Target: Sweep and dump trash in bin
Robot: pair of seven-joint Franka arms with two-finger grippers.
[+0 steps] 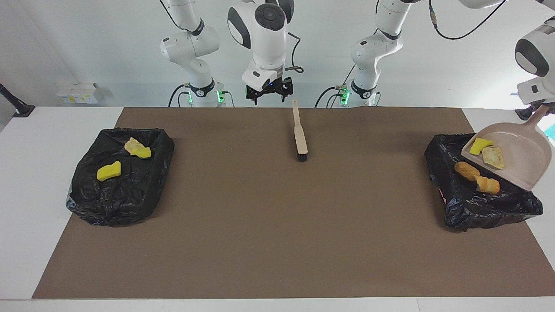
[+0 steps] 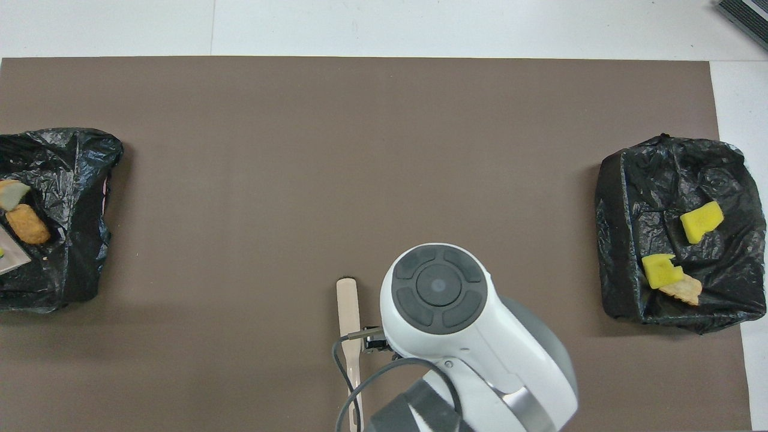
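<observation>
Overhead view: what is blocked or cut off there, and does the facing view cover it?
Overhead view: the right arm fills the lower middle and hides part of the brush; the dustpan is cropped to a corner at the frame edge. Facing view: both show whole, evenly lit, with soft shadows only.
</observation>
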